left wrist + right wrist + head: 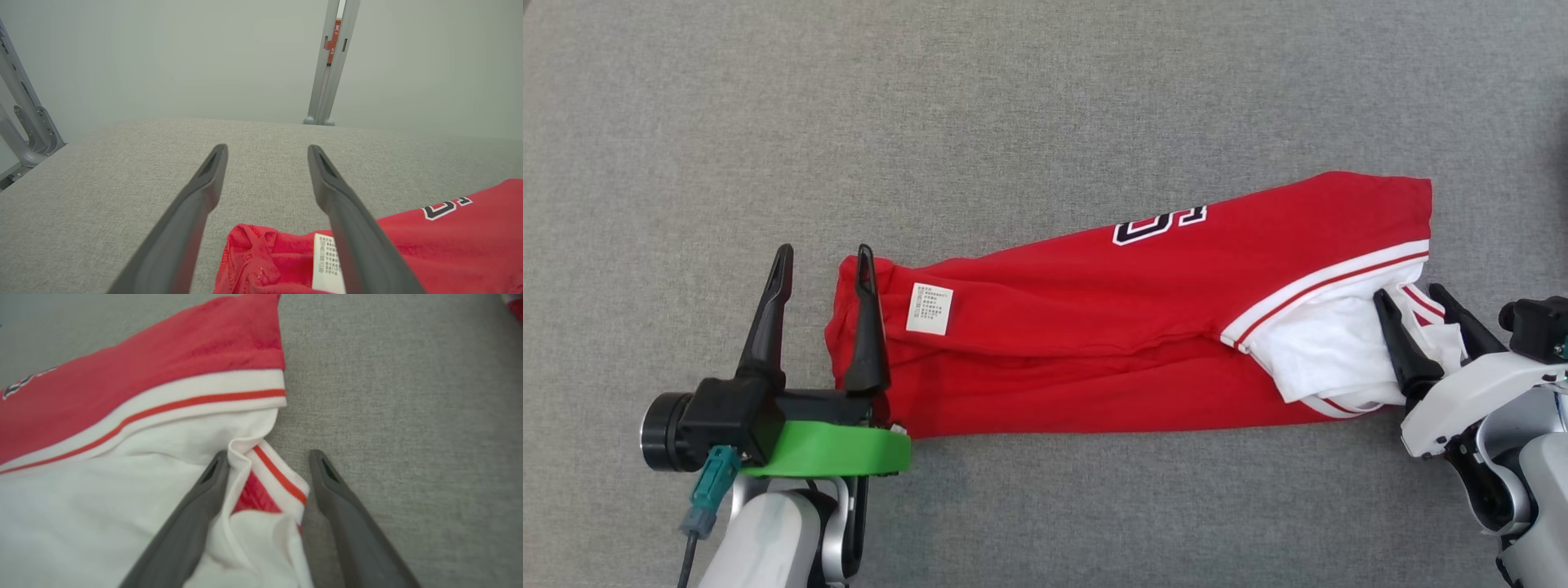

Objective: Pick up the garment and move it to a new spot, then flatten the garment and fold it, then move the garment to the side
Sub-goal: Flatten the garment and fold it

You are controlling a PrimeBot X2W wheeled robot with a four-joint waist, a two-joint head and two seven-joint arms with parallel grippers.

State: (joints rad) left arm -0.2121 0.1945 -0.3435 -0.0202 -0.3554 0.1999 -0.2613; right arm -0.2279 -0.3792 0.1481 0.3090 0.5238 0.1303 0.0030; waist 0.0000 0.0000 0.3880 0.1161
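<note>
- A red garment point(1094, 327) lies as a long band on the grey surface point(1013, 98), running from 8 o'clock up to 2 o'clock in the head view
- The left gripper point(824, 251), at 8 o'clock, stands spread wide at the garment's 9 o'clock end: one finger point(866, 327) lies over the red cloth just beside a white label point(929, 309), the other over bare surface, and nothing is pinched
- The right gripper point(1407, 292), at 4 o'clock, is spread too, at the garment's white end; a raised fold of striped cuff point(278, 473) sits between its fingers, touching one and clear of the other
- A black-and-white print point(1158, 225) shows near the garment's 12 o'clock edge
- From the left wrist, a grey post point(333, 61) rises at 1 o'clock beyond the surface
</note>
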